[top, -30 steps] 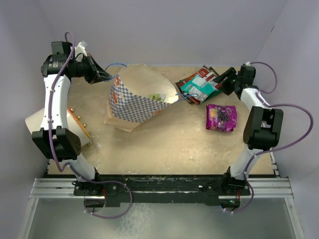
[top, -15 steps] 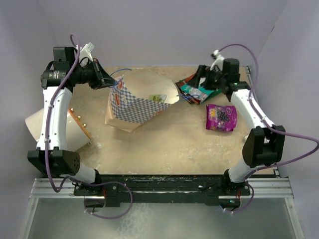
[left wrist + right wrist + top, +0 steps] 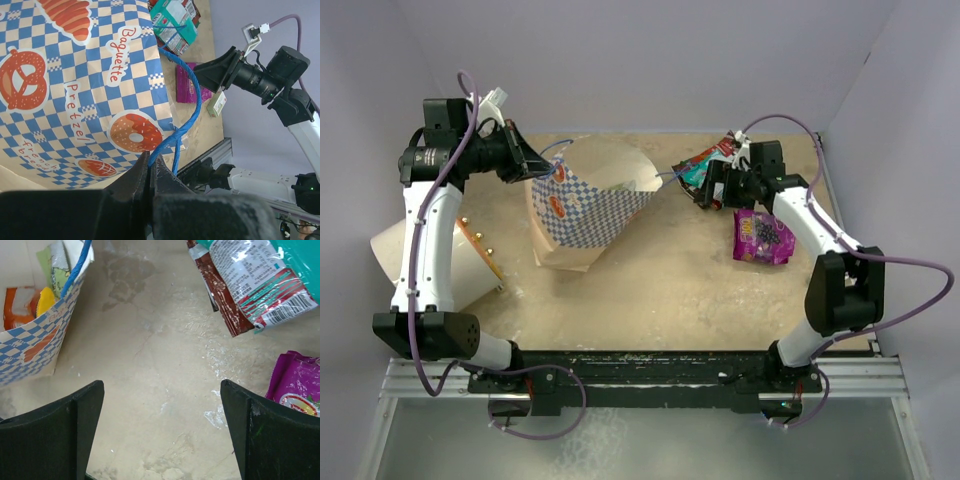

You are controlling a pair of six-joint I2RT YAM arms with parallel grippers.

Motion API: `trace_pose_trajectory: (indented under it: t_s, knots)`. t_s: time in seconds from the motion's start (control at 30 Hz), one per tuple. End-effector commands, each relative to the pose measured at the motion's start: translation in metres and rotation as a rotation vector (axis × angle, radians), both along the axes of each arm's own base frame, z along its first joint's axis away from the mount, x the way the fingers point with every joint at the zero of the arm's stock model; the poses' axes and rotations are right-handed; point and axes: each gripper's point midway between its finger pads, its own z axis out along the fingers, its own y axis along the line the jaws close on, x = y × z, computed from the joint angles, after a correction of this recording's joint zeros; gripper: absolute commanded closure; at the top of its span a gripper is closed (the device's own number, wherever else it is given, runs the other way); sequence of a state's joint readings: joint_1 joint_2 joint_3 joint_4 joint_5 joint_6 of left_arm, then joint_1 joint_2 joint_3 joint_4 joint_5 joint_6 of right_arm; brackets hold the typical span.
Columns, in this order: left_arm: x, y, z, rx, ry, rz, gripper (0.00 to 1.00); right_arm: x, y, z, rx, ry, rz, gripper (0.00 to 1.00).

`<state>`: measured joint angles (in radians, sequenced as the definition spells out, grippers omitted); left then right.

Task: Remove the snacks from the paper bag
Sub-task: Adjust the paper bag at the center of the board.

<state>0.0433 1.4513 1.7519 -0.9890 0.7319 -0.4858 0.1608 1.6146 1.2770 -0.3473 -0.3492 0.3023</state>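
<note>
The paper bag (image 3: 582,205) lies tilted with its mouth facing right; its blue check print fills the left wrist view (image 3: 75,75). My left gripper (image 3: 536,166) is shut on the bag's blue cord handle (image 3: 187,115), fingertips pinched together (image 3: 150,159). My right gripper (image 3: 708,190) is open and empty, low over bare table (image 3: 160,405) between the bag mouth (image 3: 35,325) and the loose snacks. Orange (image 3: 15,305) and yellow-green (image 3: 50,270) packets show inside the bag. A teal packet (image 3: 705,170), a red-brown packet (image 3: 225,305) and a purple packet (image 3: 762,235) lie outside.
A white-and-tan round drum (image 3: 420,250) lies at the left table edge under my left arm. A small white-green box (image 3: 216,104) shows beside the right wrist. Walls close the back and sides. The black rail (image 3: 640,365) runs along the near edge.
My right gripper has swung left from the back right corner past the loose packets towards the bag mouth. My left gripper has pulled the handle; the bag has shifted left and tipped.
</note>
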Motion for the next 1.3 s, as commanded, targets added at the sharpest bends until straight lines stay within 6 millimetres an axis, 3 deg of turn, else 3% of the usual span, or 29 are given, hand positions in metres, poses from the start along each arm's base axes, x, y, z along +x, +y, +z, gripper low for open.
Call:
trace_pose_trajectory:
  t_s: [0.0, 0.17, 0.27, 0.37, 0.53, 0.73, 0.9, 1.0, 1.07, 1.1, 1.17, 1.2, 1.27]
  knots:
    - [-0.008, -0.003, 0.016, 0.002, -0.072, -0.023, 1.00, 0.024, -0.008, 0.022, 0.062, -0.021, -0.152, 0.00]
    - [-0.010, -0.003, 0.014, 0.005, -0.066, -0.022, 1.00, 0.044, 0.014, 0.064, 0.284, -0.062, -0.186, 0.00]
    - [-0.010, -0.003, 0.012, 0.003, -0.060, -0.024, 1.00, 0.064, 0.014, 0.072, 0.313, -0.082, -0.233, 0.00]
    - [-0.010, -0.005, 0.013, -0.003, -0.063, -0.031, 1.00, 0.081, 0.020, 0.060, 0.370, -0.018, -0.291, 0.01]
    - [-0.010, -0.008, 0.010, -0.005, -0.057, -0.040, 1.00, 0.106, 0.027, 0.044, 0.495, 0.020, -0.393, 0.13]
    - [-0.012, -0.010, 0.007, -0.003, -0.049, -0.045, 1.00, 0.138, 0.038, 0.031, 0.510, 0.042, -0.380, 0.19]
    - [-0.012, -0.010, 0.006, 0.001, -0.051, -0.043, 1.00, 0.150, 0.040, 0.018, 0.505, 0.062, -0.393, 0.23]
    - [-0.010, -0.009, 0.006, 0.005, -0.054, -0.036, 1.00, 0.148, 0.051, 0.015, 0.531, 0.089, -0.366, 0.39]
    - [-0.009, -0.008, 0.009, 0.009, -0.061, -0.026, 1.00, 0.140, 0.060, 0.023, 0.558, 0.101, -0.332, 0.64]
    - [-0.008, -0.007, 0.011, 0.007, -0.062, -0.020, 1.00, 0.133, 0.065, 0.031, 0.587, 0.098, -0.305, 0.78]
    - [-0.005, -0.006, 0.011, 0.005, -0.058, 0.000, 1.00, 0.114, 0.073, 0.049, 0.650, 0.109, -0.264, 0.91]
    - [-0.003, -0.005, 0.012, 0.003, -0.055, 0.013, 1.00, 0.101, 0.076, 0.067, 0.674, 0.090, -0.237, 0.98]
    - [0.002, -0.002, 0.013, 0.002, -0.047, 0.052, 1.00, 0.077, 0.077, 0.085, 0.676, 0.071, -0.202, 1.00]
